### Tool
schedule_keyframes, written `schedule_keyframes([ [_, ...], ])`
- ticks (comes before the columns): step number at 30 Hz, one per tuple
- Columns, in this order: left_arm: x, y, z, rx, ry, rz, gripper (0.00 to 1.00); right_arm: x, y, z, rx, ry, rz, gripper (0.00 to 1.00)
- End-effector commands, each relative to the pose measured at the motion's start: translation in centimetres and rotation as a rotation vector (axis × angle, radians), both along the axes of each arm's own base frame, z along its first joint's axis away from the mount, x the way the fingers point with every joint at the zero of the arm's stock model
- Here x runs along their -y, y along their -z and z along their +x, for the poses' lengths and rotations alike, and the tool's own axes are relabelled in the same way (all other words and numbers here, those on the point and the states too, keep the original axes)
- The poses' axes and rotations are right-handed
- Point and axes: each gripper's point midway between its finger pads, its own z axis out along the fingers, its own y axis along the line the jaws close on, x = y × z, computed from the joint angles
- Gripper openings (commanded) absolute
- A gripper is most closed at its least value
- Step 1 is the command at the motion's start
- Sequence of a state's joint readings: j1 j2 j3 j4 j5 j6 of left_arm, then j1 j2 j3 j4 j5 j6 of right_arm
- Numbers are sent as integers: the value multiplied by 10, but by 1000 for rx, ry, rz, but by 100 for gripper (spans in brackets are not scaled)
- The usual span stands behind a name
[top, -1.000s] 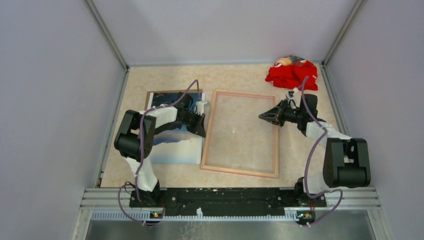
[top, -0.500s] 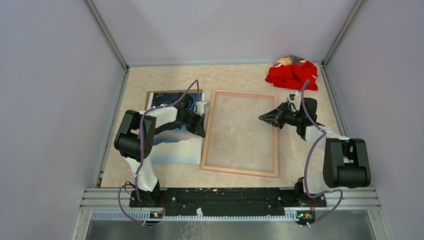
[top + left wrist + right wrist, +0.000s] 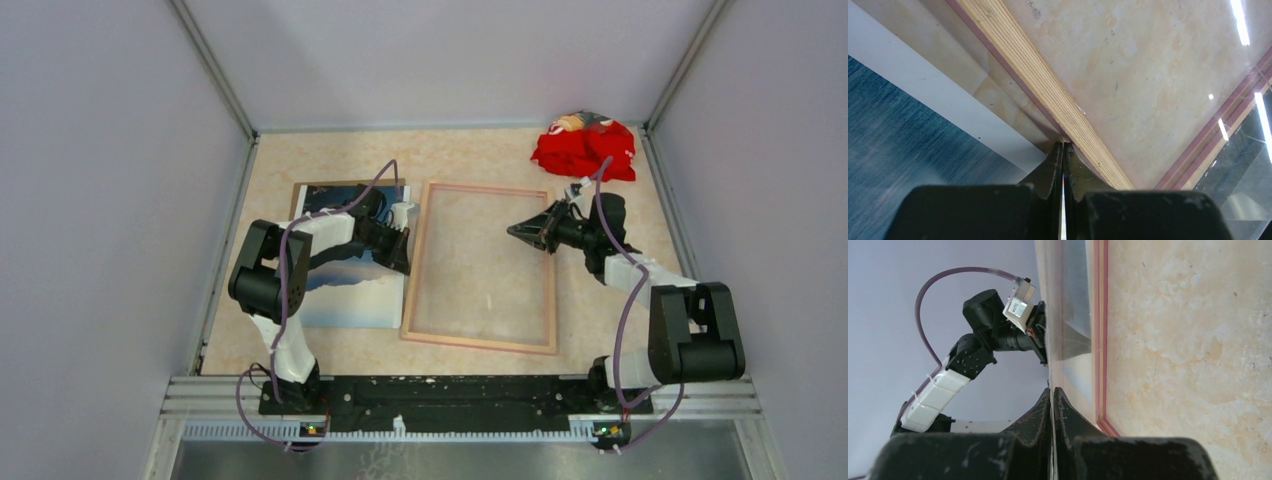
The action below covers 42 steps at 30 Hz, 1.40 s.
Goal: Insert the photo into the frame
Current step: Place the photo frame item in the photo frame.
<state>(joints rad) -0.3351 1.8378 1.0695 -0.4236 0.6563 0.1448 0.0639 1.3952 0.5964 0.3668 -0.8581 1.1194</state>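
The frame [image 3: 480,343] lies flat mid-table, pale wood side up with pink edges. The photo [image 3: 345,296] lies face up left of it, partly under my left arm. My left gripper [image 3: 404,263] is shut, with its tips against the outer side of the frame's left rail [image 3: 1048,90], next to the photo's white border [image 3: 948,95]. My right gripper [image 3: 516,231] is over the frame's right part, shut on the edge of a thin clear pane [image 3: 1070,315]. The pane stands tilted above the frame's pink rail [image 3: 1100,340].
A red cloth bundle [image 3: 583,148] lies at the back right corner. A brown backing board [image 3: 300,188] shows under the photo's far edge. Grey enclosure walls stand on three sides. My left arm [image 3: 993,325] shows across the frame in the right wrist view.
My right gripper has moved left and a little toward the back, over the frame, still shut on the clear pane. My left arm, the photo and the frame have not moved.
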Motion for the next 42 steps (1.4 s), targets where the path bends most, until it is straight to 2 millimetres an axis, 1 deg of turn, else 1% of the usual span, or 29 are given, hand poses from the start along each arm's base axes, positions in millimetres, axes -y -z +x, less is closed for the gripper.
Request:
schedule_keyframes([
  [1, 10, -8, 0, 27, 34, -43, 3, -13, -10, -5, 30, -35, 15, 0],
  [9, 10, -8, 0, 24, 34, -43, 3, -12, -2, -6, 18, -36, -3, 0],
  [13, 10, -6, 0, 20, 34, -44, 3, -15, -9, -1, 21, -25, 11, 0],
  [15, 11, -6, -1, 15, 33, -46, 3, -16, -14, 2, 45, -41, -23, 0],
  [16, 11, -6, -1, 18, 35, -48, 3, -15, -13, 2, 45, -47, -41, 0],
  [19, 10, -7, 0, 23, 34, -47, 3, -11, -3, 0, 42, -65, -120, 0],
  [24, 10, -7, -1, 23, 35, -45, 3, 6, 26, -4, 15, -61, -316, 0],
  [26, 10, -7, -1, 23, 37, -44, 3, 10, 33, -5, 6, -63, -345, 0],
  [32, 10, -7, -1, 23, 38, -45, 3, 15, 40, -4, -11, -51, -384, 0],
  [36, 10, -7, -1, 23, 37, -47, 3, 18, 41, -3, -9, -37, -407, 0],
  [42, 12, -7, 0, 16, 35, -55, 3, 17, 43, 3, -12, -37, -405, 0],
])
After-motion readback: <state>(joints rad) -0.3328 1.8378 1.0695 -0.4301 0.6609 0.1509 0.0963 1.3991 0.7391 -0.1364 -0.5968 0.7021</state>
